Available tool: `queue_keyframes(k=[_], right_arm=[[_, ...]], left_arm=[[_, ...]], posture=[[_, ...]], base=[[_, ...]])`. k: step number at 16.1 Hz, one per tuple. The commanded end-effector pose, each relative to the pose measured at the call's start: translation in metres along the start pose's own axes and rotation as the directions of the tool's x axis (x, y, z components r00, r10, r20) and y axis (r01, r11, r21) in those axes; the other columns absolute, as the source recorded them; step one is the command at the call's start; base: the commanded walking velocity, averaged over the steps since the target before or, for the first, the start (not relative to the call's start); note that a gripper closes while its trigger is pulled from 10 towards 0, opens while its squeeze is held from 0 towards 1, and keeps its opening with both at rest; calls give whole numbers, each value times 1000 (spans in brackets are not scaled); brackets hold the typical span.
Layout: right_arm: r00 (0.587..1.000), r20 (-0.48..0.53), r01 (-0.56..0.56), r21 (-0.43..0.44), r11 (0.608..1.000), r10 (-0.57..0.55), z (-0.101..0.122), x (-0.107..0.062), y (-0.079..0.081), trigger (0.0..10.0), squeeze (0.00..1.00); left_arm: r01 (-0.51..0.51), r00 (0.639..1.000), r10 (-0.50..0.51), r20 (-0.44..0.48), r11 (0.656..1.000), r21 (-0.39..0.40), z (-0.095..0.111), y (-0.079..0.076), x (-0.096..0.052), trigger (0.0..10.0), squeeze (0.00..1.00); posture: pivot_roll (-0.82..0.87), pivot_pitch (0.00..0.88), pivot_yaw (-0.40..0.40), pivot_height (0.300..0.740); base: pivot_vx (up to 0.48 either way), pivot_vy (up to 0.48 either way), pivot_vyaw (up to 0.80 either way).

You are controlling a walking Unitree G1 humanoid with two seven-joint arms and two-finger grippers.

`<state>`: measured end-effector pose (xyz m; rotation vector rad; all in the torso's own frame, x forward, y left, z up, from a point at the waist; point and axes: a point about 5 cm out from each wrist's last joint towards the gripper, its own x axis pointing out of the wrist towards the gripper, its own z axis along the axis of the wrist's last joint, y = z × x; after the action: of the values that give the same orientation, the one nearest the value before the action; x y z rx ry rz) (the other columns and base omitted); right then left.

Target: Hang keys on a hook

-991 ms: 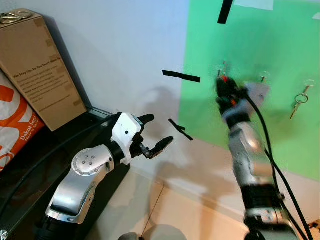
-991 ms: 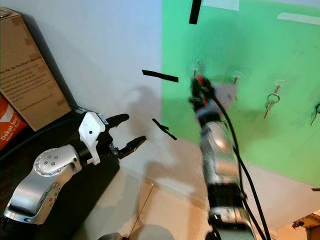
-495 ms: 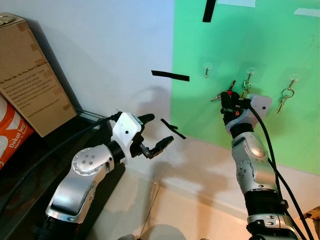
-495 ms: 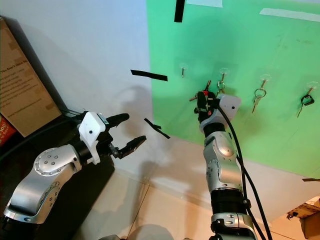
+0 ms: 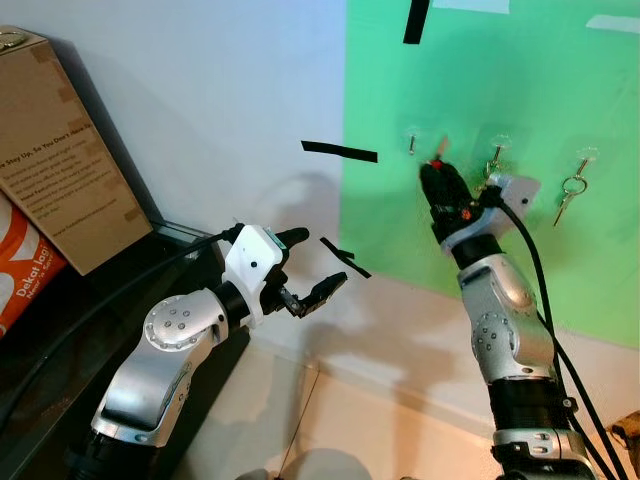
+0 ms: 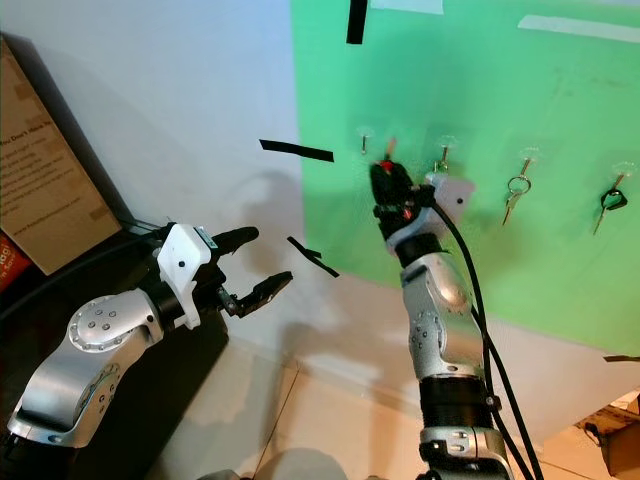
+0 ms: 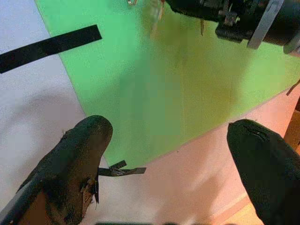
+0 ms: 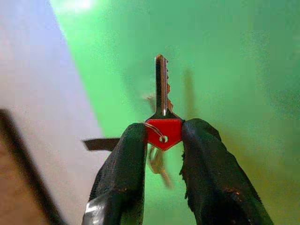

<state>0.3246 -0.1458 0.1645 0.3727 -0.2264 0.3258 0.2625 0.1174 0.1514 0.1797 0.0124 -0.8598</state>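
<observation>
The right gripper (image 8: pixel 161 140) is up at the green panel (image 5: pixel 520 90) in the upper right of the head view, its two black fingers (image 8: pixel 129 173) pinched on the red head of a key (image 8: pixel 162 117), whose silver blade points upward. In the head view the gripper's tip sits just below and between the two leftmost hooks (image 5: pixel 412 140) on that panel; whether the key touches a hook cannot be told. Further right, one hook carries a hanging set of keys (image 5: pixel 570 192), and another set hangs near the right edge of the right eye view (image 6: pixel 607 204). The left gripper (image 5: pixel 308 270) hovers at centre left, fingers spread wide apart with nothing between them, near strips of black tape (image 5: pixel 340 152) on the white wall. A cardboard box (image 5: pixel 60 150) leans at upper left.
</observation>
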Motion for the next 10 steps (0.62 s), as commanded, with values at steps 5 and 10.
queue_keyframes(k=[5,10], right_arm=[[999,9,-51,105,993,51,7,5,10,10000,0],[999,-34,5,49,999,-3,4,10,5,10000,0]], left_arm=[[11,1000,-10,-6,1000,15,0,-1,1,10000,67],[13,1000,-13,-3,1000,15,1,-1,2,10000,63]], posture=[[-27,0,79,740],[-24,0,76,740]], base=[[0,0,0],[0,0,0]])
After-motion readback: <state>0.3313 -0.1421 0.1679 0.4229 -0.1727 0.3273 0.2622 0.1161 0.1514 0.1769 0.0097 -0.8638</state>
